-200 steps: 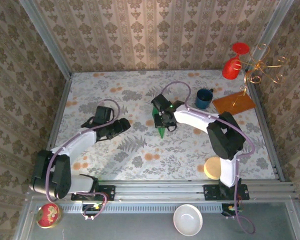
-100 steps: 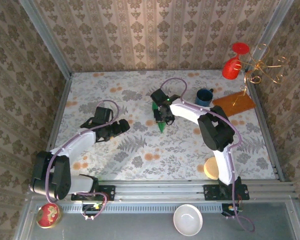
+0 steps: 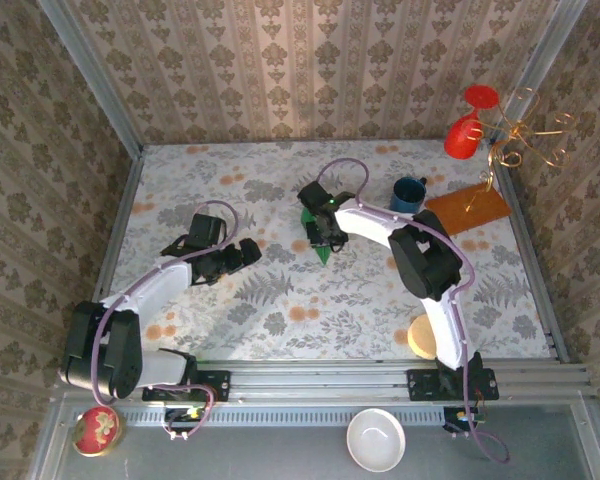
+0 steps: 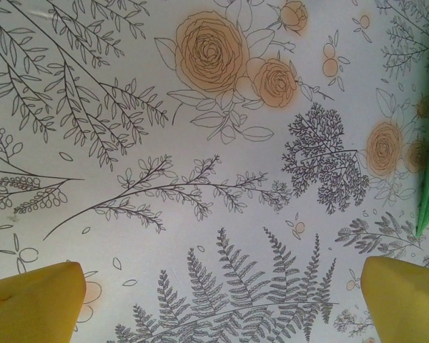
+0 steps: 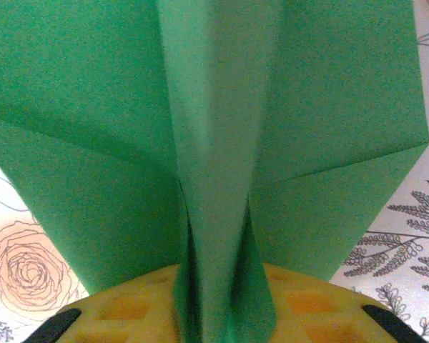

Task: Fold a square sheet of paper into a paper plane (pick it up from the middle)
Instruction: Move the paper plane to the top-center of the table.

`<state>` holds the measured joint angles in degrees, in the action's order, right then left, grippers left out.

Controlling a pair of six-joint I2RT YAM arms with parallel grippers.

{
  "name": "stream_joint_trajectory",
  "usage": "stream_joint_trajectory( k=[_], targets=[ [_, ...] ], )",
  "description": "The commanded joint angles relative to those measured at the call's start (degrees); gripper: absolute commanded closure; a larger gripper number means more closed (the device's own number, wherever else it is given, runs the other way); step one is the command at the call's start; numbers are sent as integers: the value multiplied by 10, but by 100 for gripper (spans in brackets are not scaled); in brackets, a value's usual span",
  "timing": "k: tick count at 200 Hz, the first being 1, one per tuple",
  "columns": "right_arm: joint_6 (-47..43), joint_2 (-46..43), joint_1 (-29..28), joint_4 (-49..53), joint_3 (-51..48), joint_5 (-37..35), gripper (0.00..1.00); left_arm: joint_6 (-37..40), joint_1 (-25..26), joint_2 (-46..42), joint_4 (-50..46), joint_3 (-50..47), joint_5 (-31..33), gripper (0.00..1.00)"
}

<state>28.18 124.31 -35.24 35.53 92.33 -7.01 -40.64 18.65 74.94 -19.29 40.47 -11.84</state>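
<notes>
Now: right gripper (image 3: 321,235) on paper plane (image 5: 214,143), keel lying across its yellow pad (image 5: 307,300); can't tell if pinched or loose. Left gripper (image 4: 214,304) spread wide, empty, plane tip near one fingertip (image 4: 404,293). Could snag keel on pad when backing off, dragging plane, springing wings open. Lift straight, slow.

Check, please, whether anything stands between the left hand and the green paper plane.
Nothing visible does: bare floral tablecloth alone separates the open left hand from the paper plane, which lies at the right hand.
</notes>
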Motion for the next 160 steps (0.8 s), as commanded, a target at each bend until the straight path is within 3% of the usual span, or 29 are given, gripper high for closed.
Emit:
stream_joint_trajectory(
  k=[1,116,160],
  targets=[
    [-7,29,-7,22,0,-50,66,7,-3,5,-17,6,8,0],
    [-22,48,10,-1,54,-69,61,13,-3,15,-22,16,6,0],
    [-33,78,15,-2,85,-80,53,13,-3,22,-20,16,2,0]
  ],
)
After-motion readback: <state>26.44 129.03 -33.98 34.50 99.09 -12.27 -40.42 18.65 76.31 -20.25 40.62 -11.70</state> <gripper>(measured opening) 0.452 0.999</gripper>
